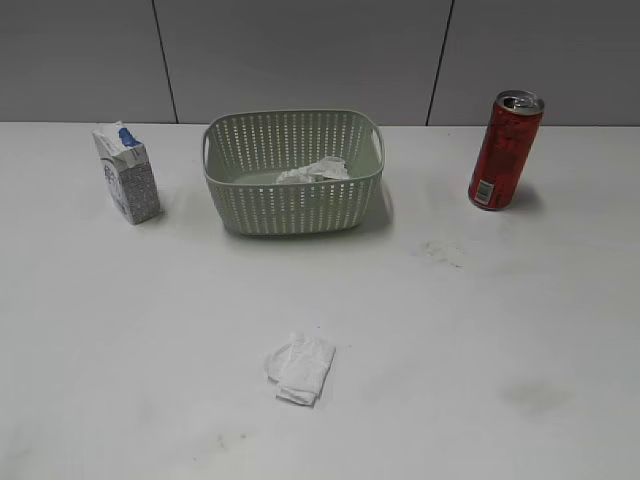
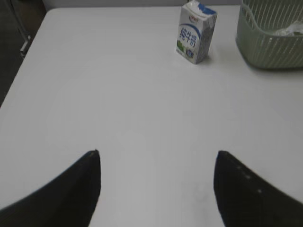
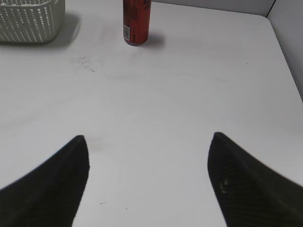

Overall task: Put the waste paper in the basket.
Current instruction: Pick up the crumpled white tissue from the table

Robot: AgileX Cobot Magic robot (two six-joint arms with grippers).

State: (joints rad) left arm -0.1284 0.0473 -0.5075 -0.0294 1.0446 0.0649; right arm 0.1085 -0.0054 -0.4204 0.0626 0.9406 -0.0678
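Observation:
The sage-green basket (image 1: 292, 205) stands at the back middle of the white table, with crumpled white waste paper (image 1: 316, 170) inside it. One more waste paper wad (image 1: 300, 368) lies on the table in front, near the middle. No gripper shows in the exterior view. My left gripper (image 2: 157, 153) is open and empty over bare table; the basket's corner (image 2: 265, 45) shows at its top right, with paper (image 2: 292, 30) inside. My right gripper (image 3: 149, 137) is open and empty; the basket's corner (image 3: 28, 23) shows at its top left.
A white-and-blue milk carton (image 1: 127, 173) stands left of the basket and also shows in the left wrist view (image 2: 196, 32). A red drink can (image 1: 505, 150) stands to the right and shows in the right wrist view (image 3: 137, 21). The table's left edge (image 2: 21, 71) is near.

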